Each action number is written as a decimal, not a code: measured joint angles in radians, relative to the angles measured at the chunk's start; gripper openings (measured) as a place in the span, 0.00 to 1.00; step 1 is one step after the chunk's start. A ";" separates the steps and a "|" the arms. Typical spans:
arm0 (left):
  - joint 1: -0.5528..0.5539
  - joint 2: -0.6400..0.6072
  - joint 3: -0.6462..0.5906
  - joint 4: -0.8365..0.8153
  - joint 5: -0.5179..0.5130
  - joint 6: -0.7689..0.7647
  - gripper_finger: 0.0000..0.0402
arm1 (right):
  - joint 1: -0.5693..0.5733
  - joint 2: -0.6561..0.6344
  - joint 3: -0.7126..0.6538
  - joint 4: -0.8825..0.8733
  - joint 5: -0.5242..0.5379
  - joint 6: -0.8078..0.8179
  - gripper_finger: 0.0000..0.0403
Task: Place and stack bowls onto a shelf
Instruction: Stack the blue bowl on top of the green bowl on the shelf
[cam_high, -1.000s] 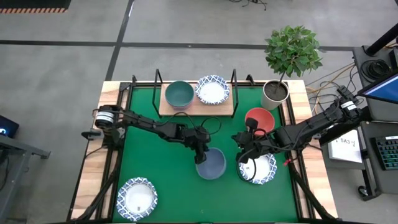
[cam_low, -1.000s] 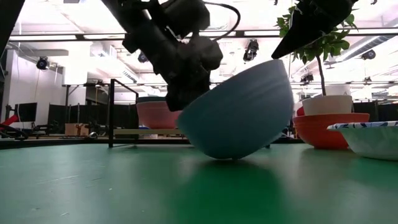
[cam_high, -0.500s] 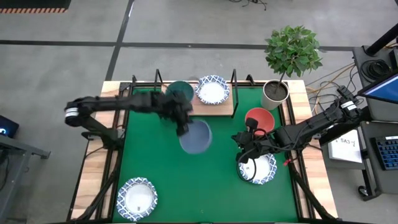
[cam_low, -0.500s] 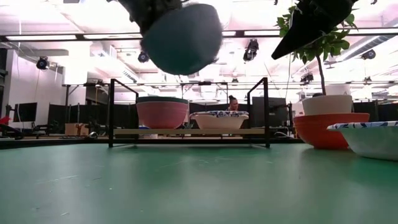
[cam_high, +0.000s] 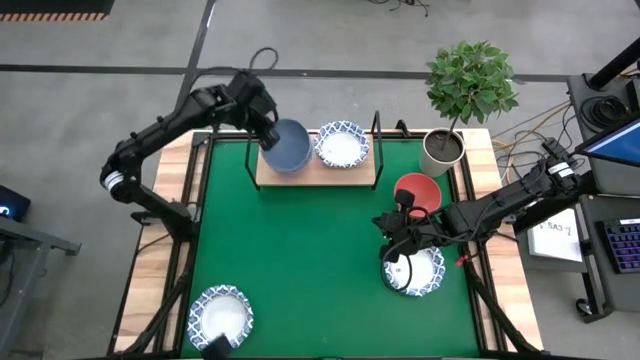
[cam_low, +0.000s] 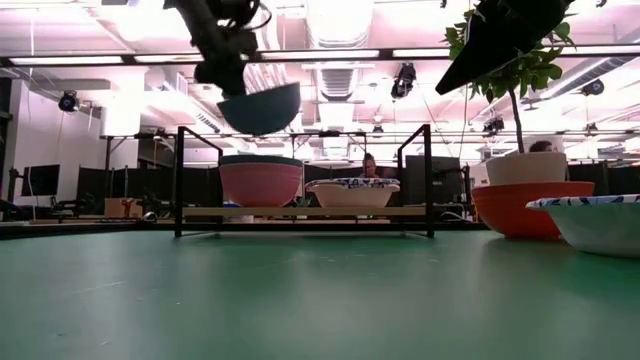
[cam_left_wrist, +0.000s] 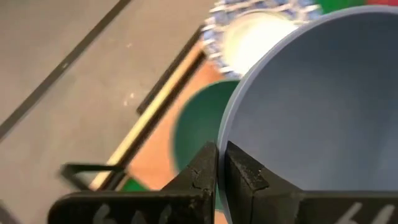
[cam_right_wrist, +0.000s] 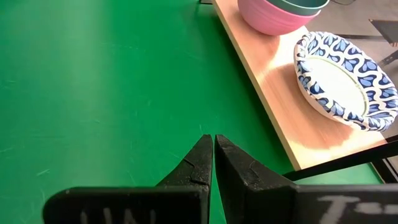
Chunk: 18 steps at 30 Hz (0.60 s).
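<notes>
Fingers: left gripper (cam_left_wrist: 221, 163) pinched on the rim of the grey-blue bowl (cam_high: 287, 146), held in the air above the pink bowl (cam_low: 260, 183) with the dark green bowl (cam_left_wrist: 200, 127) nested in it, at the left end of the shelf (cam_high: 345, 174). Right gripper (cam_right_wrist: 213, 149) pressed together, holding nothing, well above the mat (cam_high: 300, 250), waiting. Advice: centre over the stack, level the bowl (it hangs tilted), lower until seated, then release. Patterned bowl (cam_high: 342, 145) just beside; keep clear.
</notes>
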 joint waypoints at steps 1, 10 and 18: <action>0.021 0.006 0.000 -0.002 0.004 0.002 0.00 | 0.000 0.000 0.000 0.000 0.000 0.000 0.02; 0.064 0.065 -0.006 -0.002 0.032 0.032 0.00 | 0.000 0.000 0.000 0.000 0.000 0.000 0.02; 0.071 0.127 -0.005 -0.001 0.023 0.051 0.00 | 0.000 0.000 0.000 0.000 0.000 0.000 0.02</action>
